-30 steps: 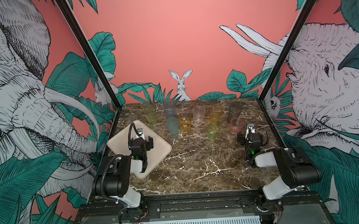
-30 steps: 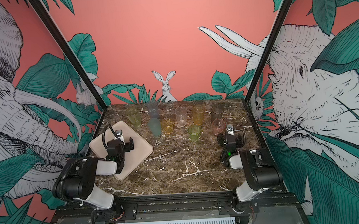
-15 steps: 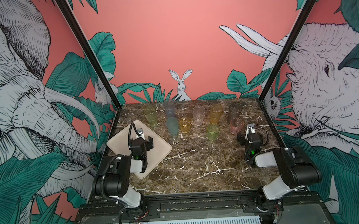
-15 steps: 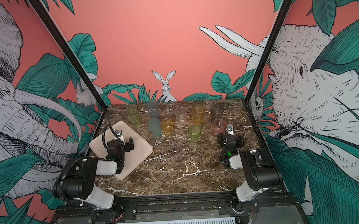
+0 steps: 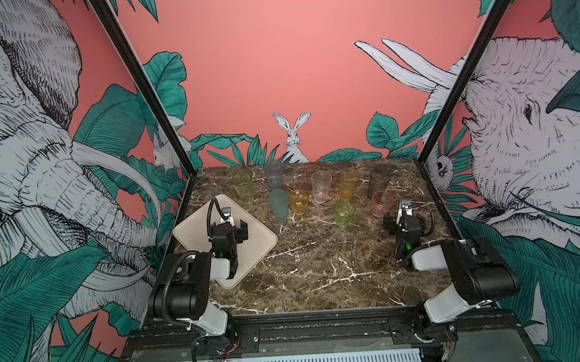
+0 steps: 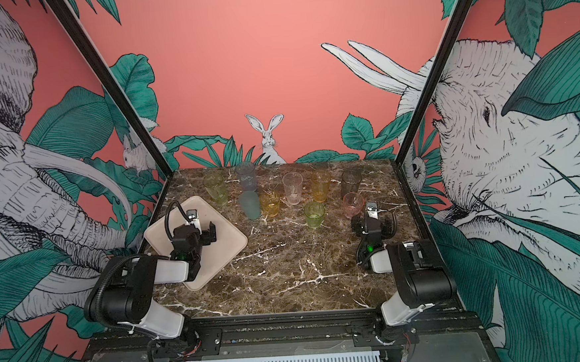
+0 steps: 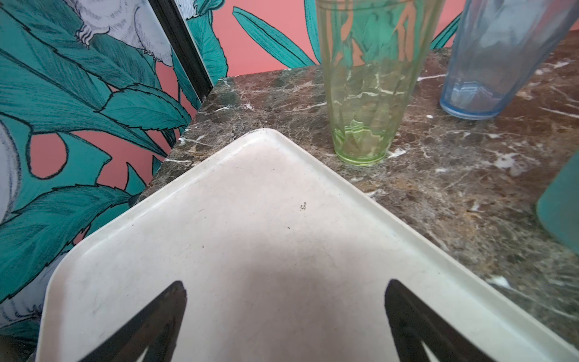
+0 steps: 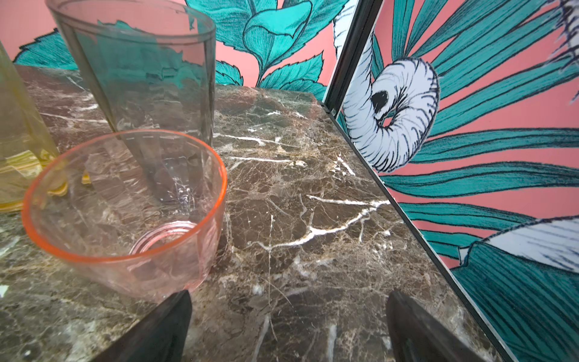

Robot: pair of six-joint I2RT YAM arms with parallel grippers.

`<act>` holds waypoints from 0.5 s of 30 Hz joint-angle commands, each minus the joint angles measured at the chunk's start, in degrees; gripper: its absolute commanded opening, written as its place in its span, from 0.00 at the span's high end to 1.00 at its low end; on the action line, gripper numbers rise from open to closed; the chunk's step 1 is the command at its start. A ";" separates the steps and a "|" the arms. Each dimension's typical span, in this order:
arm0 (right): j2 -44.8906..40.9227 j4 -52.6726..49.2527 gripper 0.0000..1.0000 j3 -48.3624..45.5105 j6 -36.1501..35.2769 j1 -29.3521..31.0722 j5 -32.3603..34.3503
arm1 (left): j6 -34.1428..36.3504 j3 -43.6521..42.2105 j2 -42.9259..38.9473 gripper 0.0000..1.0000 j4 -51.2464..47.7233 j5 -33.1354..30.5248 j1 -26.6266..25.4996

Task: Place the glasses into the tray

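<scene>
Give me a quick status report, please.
Left gripper open, empty, over the tray. Right gripper open, empty, beside the pink glass. All nine glasses on the table, none in the tray.

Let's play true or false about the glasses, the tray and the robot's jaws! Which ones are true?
The tray has no glasses in it. True.
The pink glass lies on its side. False: it stands upright.
The right jaws hold the pink glass. False: they are open and hold nothing.
The left jaws are open above the tray. True.
Five glasses stand on the table. False: nine do.
</scene>
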 commanded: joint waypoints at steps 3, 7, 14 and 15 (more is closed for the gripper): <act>-6.21 -2.25 0.01 -0.17 -0.12 0.79 3.80 | -1.62 3.04 -13.58 0.00 -15.13 -0.05 -0.21; -11.39 -7.97 0.01 0.92 2.00 0.91 10.76 | -5.26 3.97 -23.95 0.00 -24.45 1.63 -0.40; -22.46 -46.31 0.01 15.62 18.22 0.88 12.52 | -20.31 16.28 -34.65 0.00 -56.39 -1.46 -0.40; -23.58 -49.48 0.01 17.04 19.40 0.87 9.72 | -22.98 18.40 -35.21 0.00 -61.29 -2.63 -0.40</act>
